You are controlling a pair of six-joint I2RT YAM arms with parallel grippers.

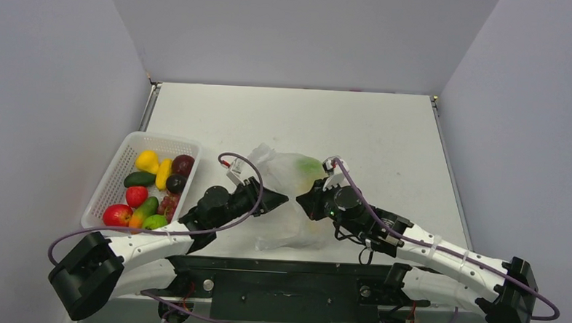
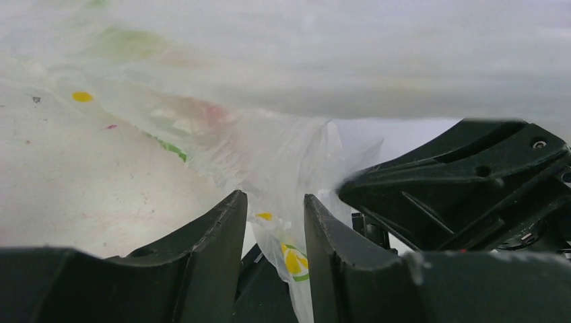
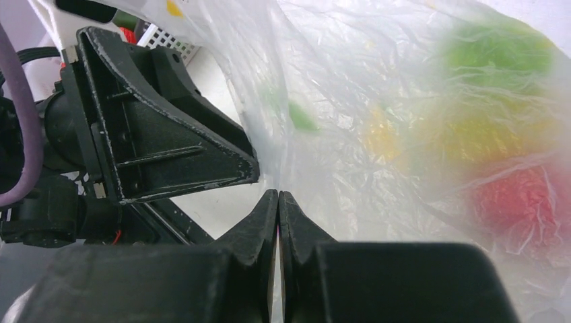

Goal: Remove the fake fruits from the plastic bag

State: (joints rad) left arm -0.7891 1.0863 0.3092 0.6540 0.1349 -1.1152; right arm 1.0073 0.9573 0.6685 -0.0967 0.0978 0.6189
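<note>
The plastic bag (image 1: 290, 198) lies crumpled at the table's near middle, between my two grippers. Through its film in the right wrist view I see a green fruit (image 3: 498, 50), a yellow fruit (image 3: 481, 134) and a red fruit (image 3: 518, 195). The green one also shows in the top view (image 1: 306, 164). My left gripper (image 1: 278, 200) is at the bag's left edge. Its jaws (image 2: 273, 198) stand a little apart with a loose fold of the bag (image 2: 283, 161) hanging between them. My right gripper (image 1: 305, 199) is at the bag's right side, its jaws (image 3: 278, 193) shut on a fold of film.
A white lattice basket (image 1: 115, 170) stands at the left, holding several fruits, among them a yellow one (image 1: 147, 160), a maroon one (image 1: 183, 163) and a red one (image 1: 117, 214). The left gripper's black body (image 3: 155, 128) is close to my right fingertips.
</note>
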